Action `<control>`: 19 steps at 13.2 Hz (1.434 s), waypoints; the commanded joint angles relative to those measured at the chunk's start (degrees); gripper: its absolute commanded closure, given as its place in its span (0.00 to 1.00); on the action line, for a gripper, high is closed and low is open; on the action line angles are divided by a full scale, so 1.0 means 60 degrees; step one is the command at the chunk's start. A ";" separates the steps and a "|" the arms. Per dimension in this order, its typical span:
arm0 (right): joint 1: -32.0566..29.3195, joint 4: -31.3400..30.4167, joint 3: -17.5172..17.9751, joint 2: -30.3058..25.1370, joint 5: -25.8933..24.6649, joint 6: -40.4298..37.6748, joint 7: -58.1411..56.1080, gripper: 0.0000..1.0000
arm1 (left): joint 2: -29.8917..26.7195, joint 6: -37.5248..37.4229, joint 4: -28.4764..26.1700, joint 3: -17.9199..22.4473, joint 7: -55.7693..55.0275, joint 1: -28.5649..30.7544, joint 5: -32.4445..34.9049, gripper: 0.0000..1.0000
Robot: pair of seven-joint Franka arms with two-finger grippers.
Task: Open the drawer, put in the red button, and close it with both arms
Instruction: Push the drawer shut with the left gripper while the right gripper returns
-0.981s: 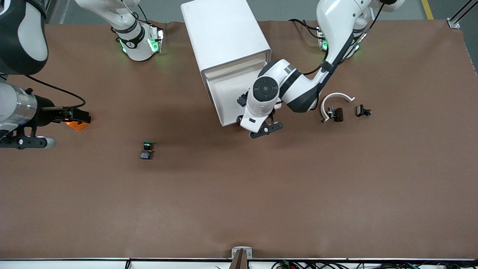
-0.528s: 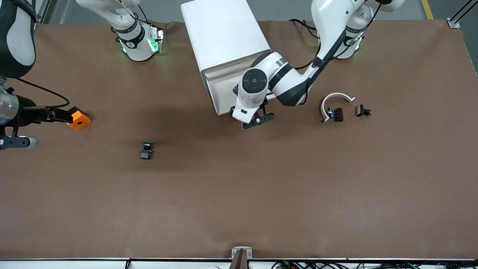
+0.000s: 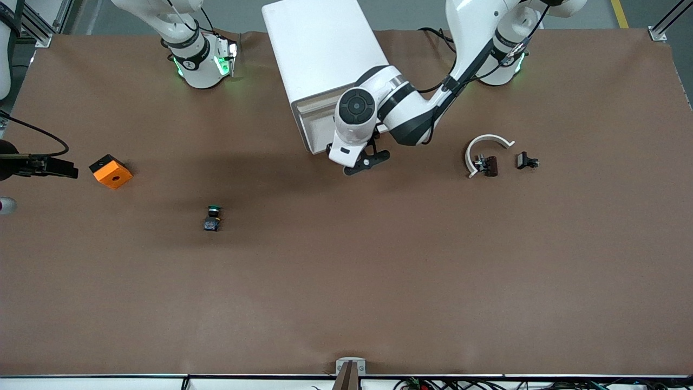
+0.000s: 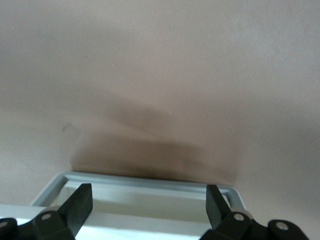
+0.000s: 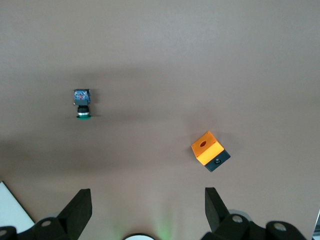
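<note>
Front view, table (image 3: 346, 303): brown; carries everything
Green-capped switch (image 3: 213, 218): lying on its side, lower than the rest in the frame, toward the right arm's end
Orange block (image 3: 111, 171): mid-height, near the frame's edge; higher than the switch
Right gripper (image 5: 147, 202): released, fingers spread, holding nothing; just beside the orange block, apart from it
White curved piece (image 3: 489, 145): toward the left arm's end; two small dark parts (image 3: 526, 160) beside it
Left gripper (image 4: 147, 200): released, fingers spread; over the cabinet's front edge
Cabinet (image 3: 319, 49): white; upper middle of the frame
Red button: cannot tell where; not seen in any view
</note>
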 commanded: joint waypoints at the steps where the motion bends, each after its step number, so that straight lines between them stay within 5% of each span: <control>1: -0.0144 0.0451 0.0177 -0.0065 -0.0158 -0.0195 -0.0002 0.00 | 0.0057 -0.0097 0.0025 -0.0203 -0.0225 0.0011 -0.0401 0.00; 10: -0.0086 0.0774 0.0265 -0.1353 0.0266 -0.1147 -0.0016 0.00 | 0.0497 -0.0111 0.0025 -0.0965 -0.1032 0.0026 -0.1177 0.00; 19: -0.0202 -0.3034 0.0192 -0.3917 0.0810 0.0712 -0.0002 0.00 | 0.0731 -0.0141 0.0040 -0.0966 -0.1017 0.0099 -0.2072 0.00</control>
